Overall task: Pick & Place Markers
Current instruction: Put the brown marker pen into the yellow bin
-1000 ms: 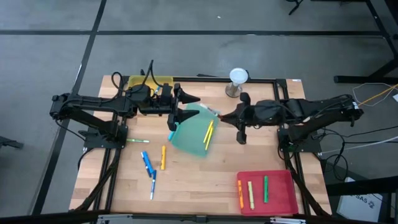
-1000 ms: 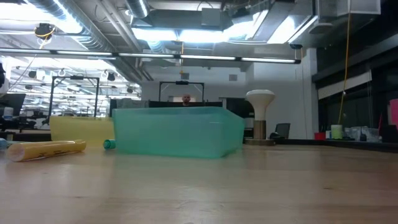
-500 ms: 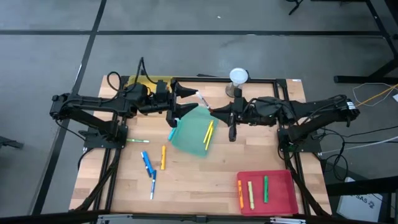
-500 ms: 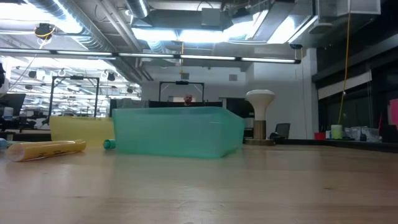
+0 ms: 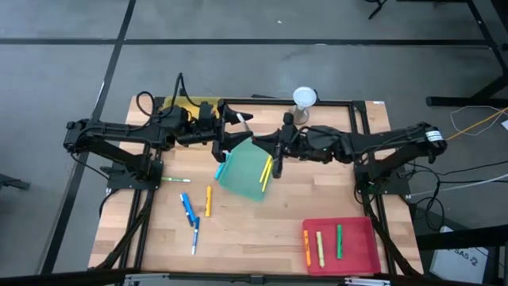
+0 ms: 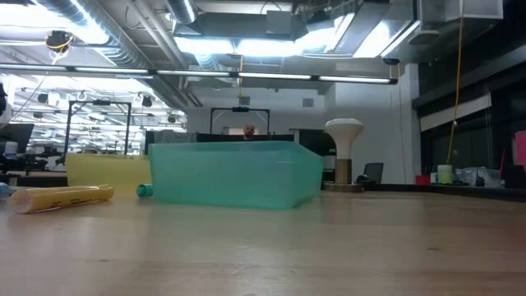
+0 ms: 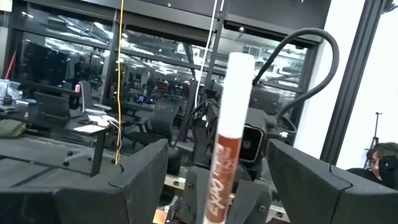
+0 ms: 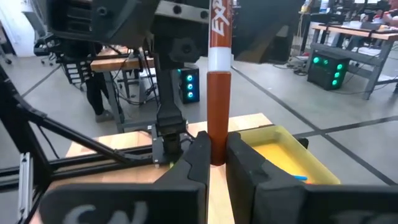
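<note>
My right gripper is shut on a white-barrelled marker with a red-brown cap, high above the green tray. The marker's white end stands between the open fingers of my left gripper, with a gap on each side and no touch. Yellow markers lie in the green tray. On the table lie loose green, blue and orange markers. Orange, yellow and green markers lie in the red tray. The low view shows no gripper. My right gripper pinches the marker's red-brown cap end between its two fingers. The fingers come level from the table's right. The marker sticks out beyond the fingertips toward my left gripper, lifted clear of the table and the tray.
A yellow tray sits at the far left under my left arm. A white stand with a round top is at the far edge. Another blue-and-white marker lies near the front left.
My right gripper has moved toward the table's left, toward my left gripper, and tipped up to level, carrying the marker. The marker's white end now stands between my left gripper's open fingers. My left gripper has tipped slightly upward.
</note>
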